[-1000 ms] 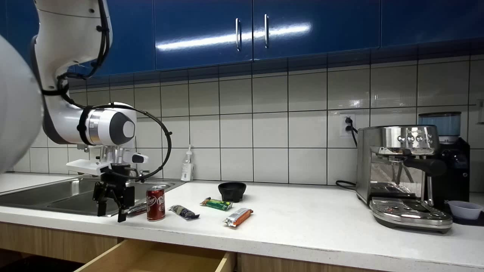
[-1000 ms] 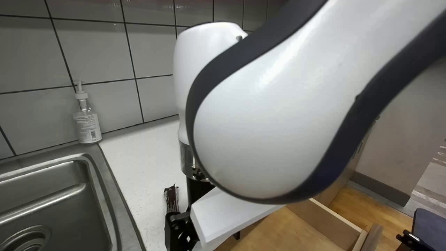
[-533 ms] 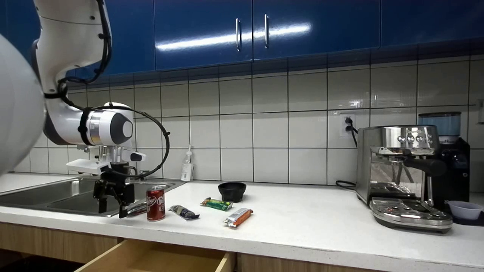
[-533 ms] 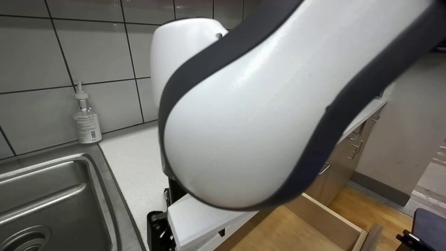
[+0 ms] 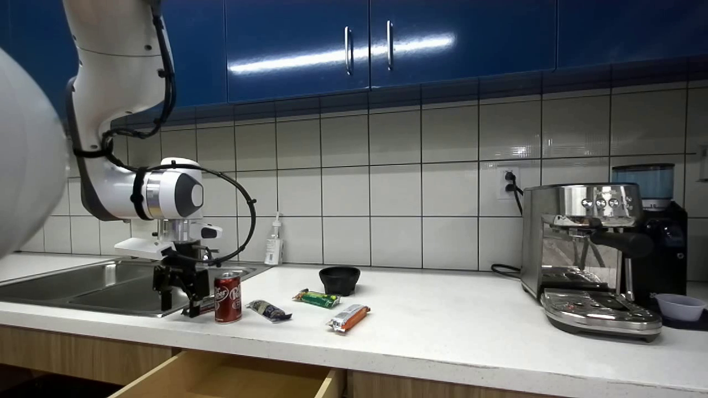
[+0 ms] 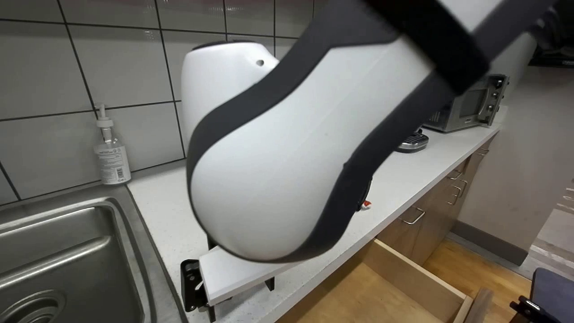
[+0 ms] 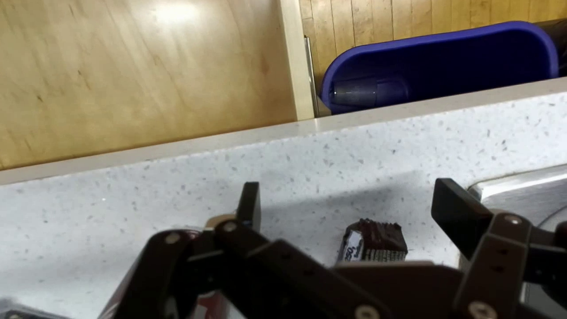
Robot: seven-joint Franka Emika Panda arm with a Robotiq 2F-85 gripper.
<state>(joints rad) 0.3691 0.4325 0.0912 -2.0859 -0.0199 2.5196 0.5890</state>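
End effector point(image 7: 347, 199), its two fingers spread wide and gripping nothing. Between and beyond them, in the wrist view, shows the crimped end of a brown-wrapped snack bar point(image 7: 374, 243); the bar lies on the bench point(image 7: 133, 195) near the sink point(image 6: 139, 251), its remaining length hidden behind the end effector. Contact between finger and wrapper cannot be told.

Progress, as judged from this arrangement: the end effector appears placed about the bar, and the wooden drawer point(image 7: 177, 79) already stands pulled out below the bench edge; closing on the bar remains undone, and it is not yet lifted.

Counted on the bench: one Dr Pepper can point(image 5: 228, 298), upright, just beside the end effector; three further wrapped bars, being one dark bar point(image 5: 269, 310), one green bar point(image 5: 316, 299) and one silver-and-orange bar point(image 5: 348, 318); one black bowl point(image 5: 339, 281); one espresso machine point(image 5: 586, 254); one coffee grinder point(image 5: 666, 249). One soap dispenser point(image 6: 113, 163) stands at the sink's corner in both exterior views. One blue-purple bin point(image 7: 465, 57) sits below.
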